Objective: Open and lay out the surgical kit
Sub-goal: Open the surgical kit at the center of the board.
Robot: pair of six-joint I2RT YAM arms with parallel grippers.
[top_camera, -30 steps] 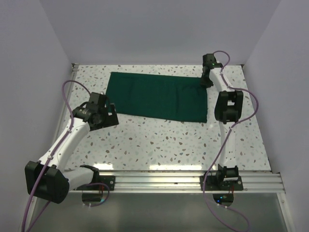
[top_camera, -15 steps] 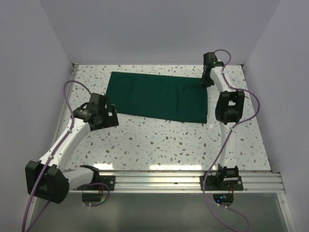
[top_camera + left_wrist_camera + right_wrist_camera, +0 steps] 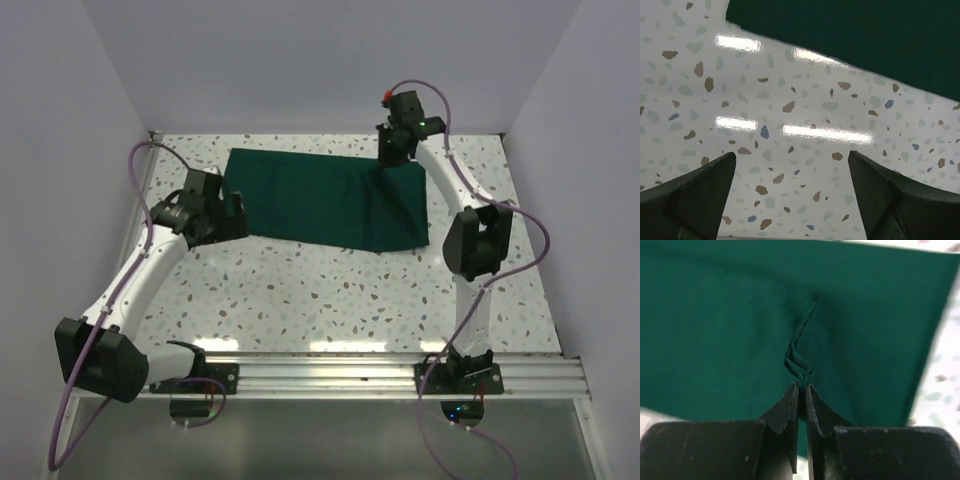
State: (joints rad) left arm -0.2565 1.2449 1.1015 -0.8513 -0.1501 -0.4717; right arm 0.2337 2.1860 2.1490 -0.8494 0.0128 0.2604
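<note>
The surgical kit shows only as a dark green cloth wrap (image 3: 325, 198) lying flat across the far half of the table. My right gripper (image 3: 388, 155) is shut on a pinched fold of the cloth (image 3: 801, 371) near its far right corner, which is lifted and drawn leftward. The cloth fills most of the right wrist view. My left gripper (image 3: 222, 215) stands open just off the cloth's near left edge (image 3: 850, 45), over bare table, nothing between its fingers (image 3: 695, 190). No tray or instruments show.
The speckled white tabletop (image 3: 330, 290) spreads in front of the cloth. White walls close the back and both sides. A metal rail (image 3: 340, 370) with both arm bases runs along the near edge.
The right gripper has closed on the cloth's far right corner and pulled it up and left, folding that corner over. The left arm has shifted slightly toward the cloth.
</note>
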